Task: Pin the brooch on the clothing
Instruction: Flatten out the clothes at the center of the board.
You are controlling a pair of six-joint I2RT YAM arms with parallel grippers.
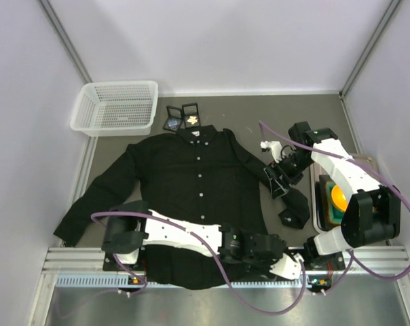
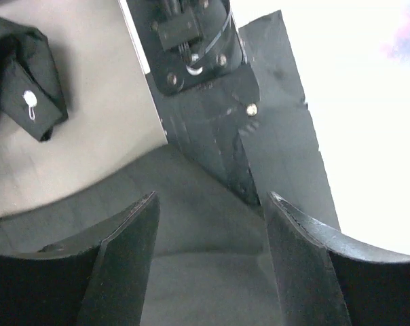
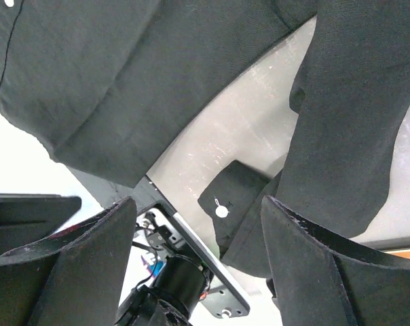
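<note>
- The shirt (image 1: 191, 183) lies flat and face up on the table (image 1: 259, 112). Its collar is at the far side, its hem at the near edge, and both sleeves are spread out.
- Only the row of white buttons shows on the shirt front, with no pin anywhere. Judgement: the pinning is not done.
- A small pale gold item, most likely the brooch (image 1: 191, 121), sits in one of the small open boxes (image 1: 173, 122) just beyond the collar. It is well apart from both grippers and too small for its clasp to be made out.
- Judgement on progress: the task is at its very start. The brooch has yet to be fetched, carried to the shirt and fastened.
- The left gripper (image 1: 288, 266) is at the near right, just beside the hem, with its arm stretched along the near edge.
  - Its jaws stand wide apart with nothing between them, and they hold nothing.
  - Its wrist view shows a dark grey surface below the gap; fabric or table cannot be told.
- The right gripper (image 1: 276, 182) hangs over the right-hand sleeve, right of the shirt body.
  - Its jaws are also wide apart and empty.
  - Its wrist view shows the buttoned cuff (image 3: 222, 210) below the gap, with no contact visible.
- The basket (image 1: 117, 85) at far left and the tray (image 1: 316, 197) at right play no part at this point.
</note>
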